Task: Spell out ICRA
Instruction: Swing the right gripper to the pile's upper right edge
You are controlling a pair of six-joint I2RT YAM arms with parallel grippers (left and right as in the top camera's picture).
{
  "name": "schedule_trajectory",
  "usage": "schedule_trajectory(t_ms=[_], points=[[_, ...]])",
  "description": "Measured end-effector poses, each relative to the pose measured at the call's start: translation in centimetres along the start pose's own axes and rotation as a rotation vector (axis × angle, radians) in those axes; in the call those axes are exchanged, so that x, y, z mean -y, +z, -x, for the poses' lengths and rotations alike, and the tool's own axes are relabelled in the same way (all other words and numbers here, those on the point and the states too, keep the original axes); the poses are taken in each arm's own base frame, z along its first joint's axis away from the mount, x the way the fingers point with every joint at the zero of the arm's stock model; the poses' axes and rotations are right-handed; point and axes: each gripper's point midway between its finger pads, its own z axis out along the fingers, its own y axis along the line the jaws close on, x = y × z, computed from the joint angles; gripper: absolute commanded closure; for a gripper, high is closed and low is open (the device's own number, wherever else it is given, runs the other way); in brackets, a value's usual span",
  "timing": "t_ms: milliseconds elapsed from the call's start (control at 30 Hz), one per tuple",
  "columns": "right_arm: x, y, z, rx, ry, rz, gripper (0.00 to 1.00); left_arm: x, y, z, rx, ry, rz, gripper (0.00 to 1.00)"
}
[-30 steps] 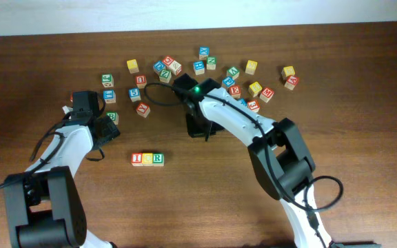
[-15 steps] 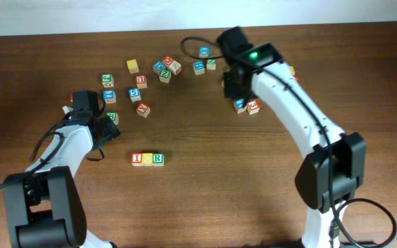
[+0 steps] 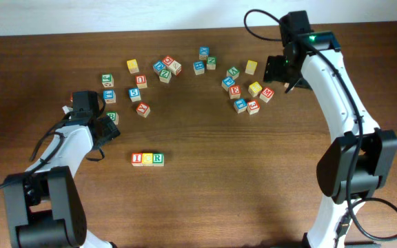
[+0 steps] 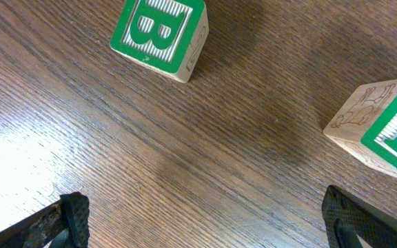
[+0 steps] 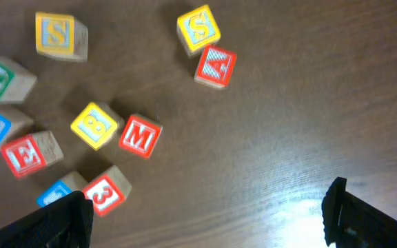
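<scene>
Red I (image 3: 137,159), yellow block (image 3: 147,159) and green R (image 3: 158,158) touch in a row; red A (image 5: 216,66) lies at 5 o'clock of S (image 5: 198,27). Left end effector (image 4: 204,213) and right end effector (image 5: 205,210) both stand apart.

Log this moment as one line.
row: I block, yellow block, R block side by side | red A block: loose, ungripped | right jaws: open, empty | left jaws: open, empty

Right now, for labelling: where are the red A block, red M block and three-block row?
red A block (image 5: 216,65), right wrist view, lettered top face.
red M block (image 5: 140,136), right wrist view, lettered top face.
three-block row (image 3: 147,159), overhead view, middle block.
</scene>
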Motion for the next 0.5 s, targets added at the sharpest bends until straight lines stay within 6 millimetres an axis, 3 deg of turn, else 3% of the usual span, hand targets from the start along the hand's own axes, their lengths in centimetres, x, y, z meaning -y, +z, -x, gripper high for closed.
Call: schedule_trajectory(t_ms=[300,400,500], points=[[-0.7,-0.1,2.3,0.09,0.024,0.033,0.01,0.0,0.0,0.0,0.0,0.0,0.0,0.01],[-0.8,-0.1,2.7,0.108,0.031,0.04,0.29,0.0,0.0,0.0,0.0,0.0,0.0,0.01],[-0.9,-0.2,3.1,0.123,0.012,0.043,0.77,0.0,0.0,0.0,0.0,0.0,0.0,0.01]])
